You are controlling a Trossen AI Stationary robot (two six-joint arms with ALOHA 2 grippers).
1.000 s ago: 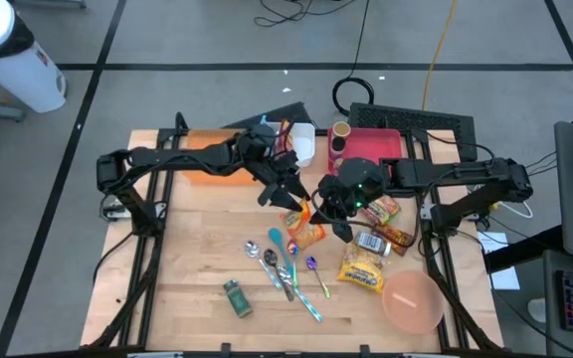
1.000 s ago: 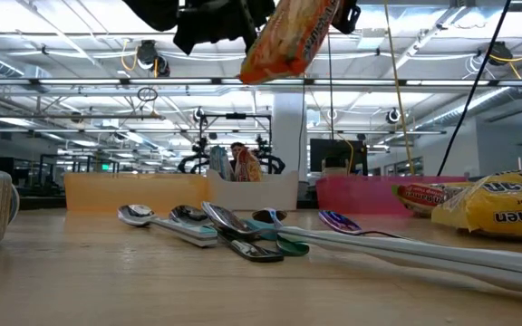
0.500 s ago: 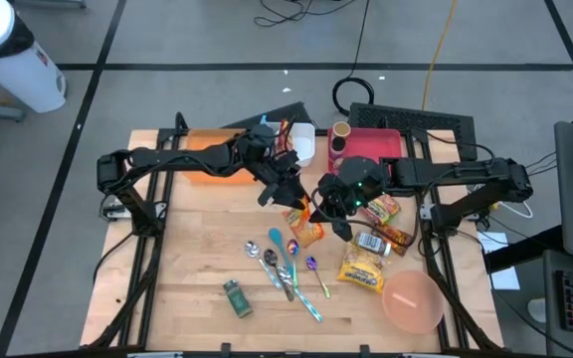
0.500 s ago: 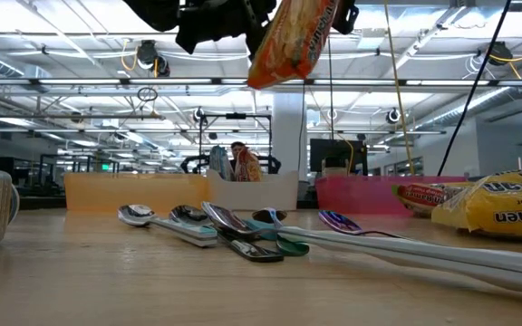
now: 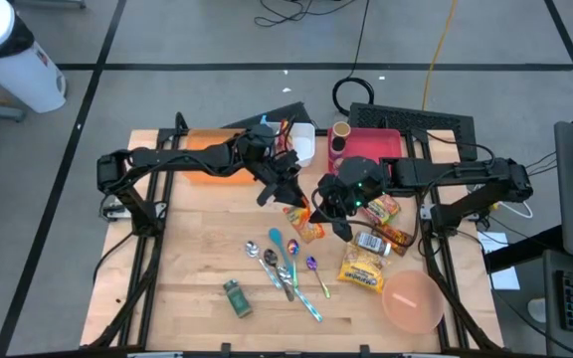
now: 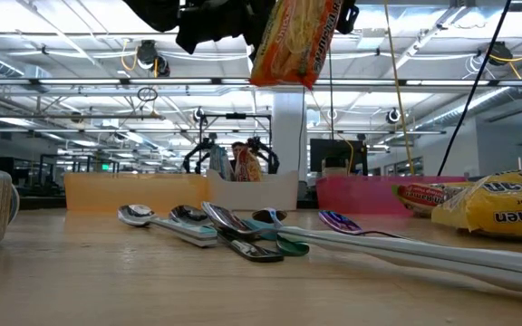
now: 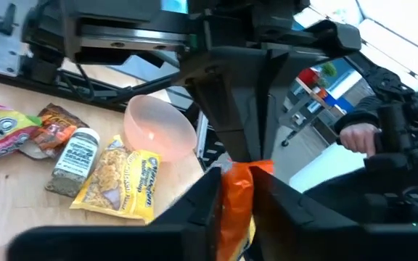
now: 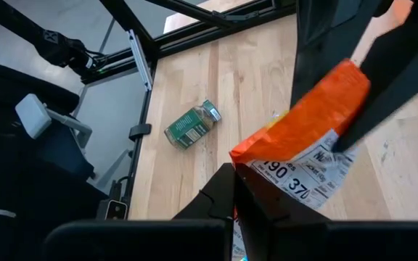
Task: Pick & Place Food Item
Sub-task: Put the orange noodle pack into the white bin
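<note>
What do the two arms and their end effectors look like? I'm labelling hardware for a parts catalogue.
Both arms are matte black, built of slim tubular links with chunkier joint housings. The left end effector and the right end effector each end in two flat, dark, tapered fingers. Black cables run along the right arm, and a small green light glows on its wrist.

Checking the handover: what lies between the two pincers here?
Only the orange snack packet. In the high view it hangs between the left pincer and the right pincer; both wrist views show each pincer pinching an end of it.
</note>
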